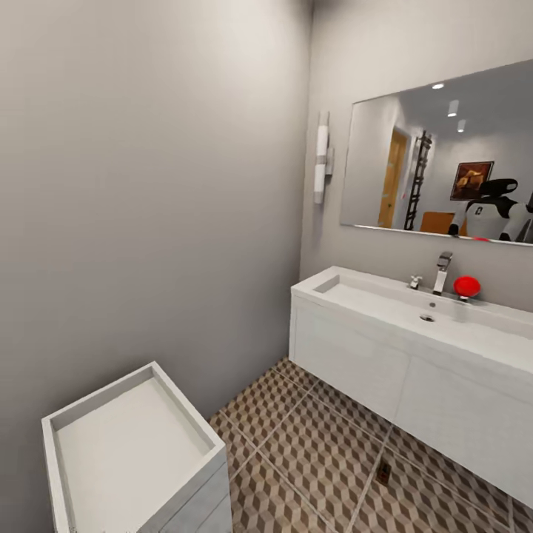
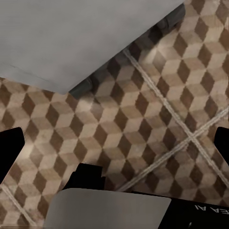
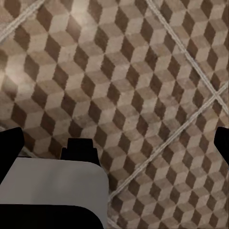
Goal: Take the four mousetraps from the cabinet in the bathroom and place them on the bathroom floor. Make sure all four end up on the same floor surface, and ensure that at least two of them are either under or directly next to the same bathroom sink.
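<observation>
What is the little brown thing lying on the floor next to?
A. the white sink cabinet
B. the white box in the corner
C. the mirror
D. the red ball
A: the small brown thing, likely a mousetrap, lies flat on the patterned floor right by the foot of the white sink cabinet, far from the white box.

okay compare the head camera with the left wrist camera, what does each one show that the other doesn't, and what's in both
Head view alone: the sink with its chrome faucet, a red ball, the mirror, and one mousetrap on the tiles by the vanity. Left wrist view alone: the left gripper, its dark fingers spread wide with nothing between them. Both: the cube-patterned bathroom floor.
</observation>
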